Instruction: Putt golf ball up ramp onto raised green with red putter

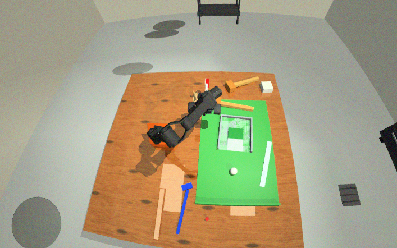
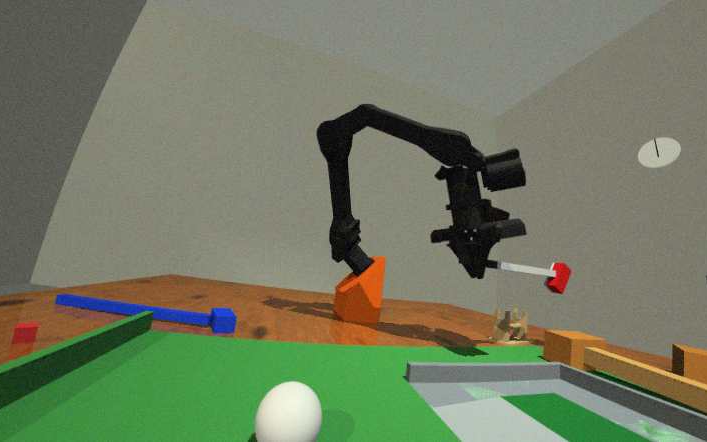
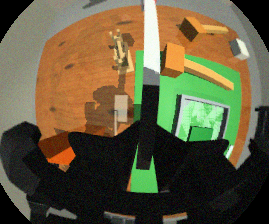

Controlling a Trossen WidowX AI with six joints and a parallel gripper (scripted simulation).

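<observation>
On the wooden table (image 1: 113, 172), which stands on a grey floor (image 1: 332, 92) between beige walls (image 2: 208, 164), you have a green mat (image 1: 218, 184) to steer by. Your gripper (image 2: 475, 270) hangs in the air off the mat's far corner, its jaws clamped on the grip end of the red putter (image 2: 531, 271). The putter is lifted off the table; its white shaft sticks out nearly level, away from the mat, with the red head at the outer end. From the wrist you see the same shaft (image 3: 150, 36) running straight ahead from between the fingers.

The golf ball (image 1: 233, 171) lies on the mat, on its open part short of the grey-walled green (image 1: 235, 133). A white bar (image 1: 265, 164) lies on the mat beside the ball, and a wooden bar (image 1: 237, 105) crosses the mat's far edge. Off the mat on the arm's side lies a blue putter (image 1: 183, 207), with a small red cube (image 1: 206, 219) near it. Past the far edge lie a wooden mallet (image 1: 240, 83) and a white block (image 1: 266, 86). The arm's orange base (image 2: 360, 293) stands on the wood beside the mat.
</observation>
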